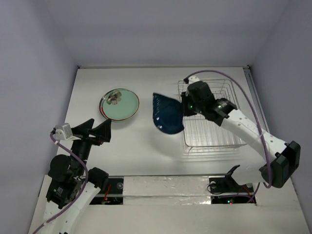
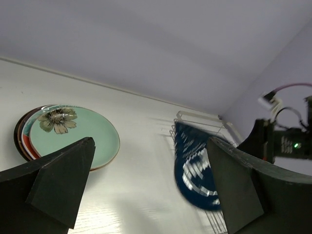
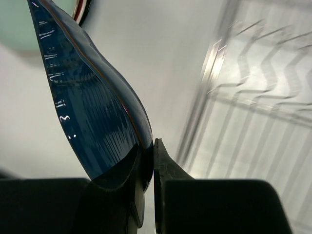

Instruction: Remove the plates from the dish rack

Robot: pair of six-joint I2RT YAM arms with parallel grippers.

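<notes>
Both jaws of the right claw [image 3: 152, 148] pinch the dark blue teardrop dish [image 1: 167, 115] by its rim, tilted, just left of the dish rack [image 1: 214, 139]. Carrying step, I judge; next it needs setting by the stacked plates [image 1: 120, 105]. Right arm [image 1: 243, 129] stretches forward; left claw [image 1: 95, 129] gapes wide, empty.

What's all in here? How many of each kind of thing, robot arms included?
Robot arms: 2, the left arm and the right arm
Dish rack: 1
Blue dish: 1, pinched in the right gripper
Stack of round plates: 1, number of plates in it unclear
Total: 5
</notes>
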